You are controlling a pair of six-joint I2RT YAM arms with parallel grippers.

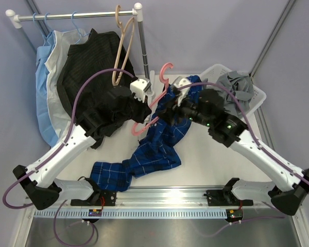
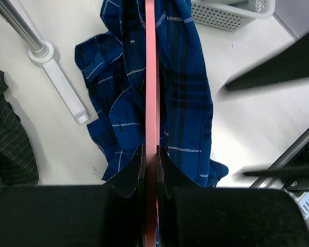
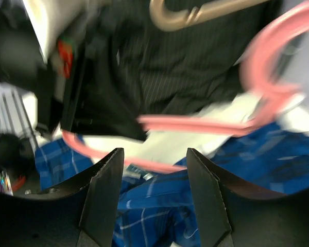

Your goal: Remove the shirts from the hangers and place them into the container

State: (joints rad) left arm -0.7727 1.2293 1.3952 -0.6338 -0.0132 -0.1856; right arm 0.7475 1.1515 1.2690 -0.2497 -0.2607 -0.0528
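The dark blue plaid shirt (image 1: 162,139) is soft, matt, creased woven cloth. The pink plastic hanger (image 2: 151,77) is smooth and slightly glossy. The tan wood-coloured hanger (image 3: 216,9) looks smooth with a satin finish. The white slotted laundry basket (image 2: 226,18) is hard plastic. The white tabletop (image 1: 216,164) is smooth and matt.

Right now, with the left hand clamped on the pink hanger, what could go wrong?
1. The right hand is open and empty, and the pink hanger crosses just ahead of its fingers; closing there could pinch the bar along with the plaid shirt.
2. The left hand pinches only the hanger's thin bar, so it may twist or slip if tugged.
3. The shirt trails across the table, its upper end beside the basket; it could drag or fall short.
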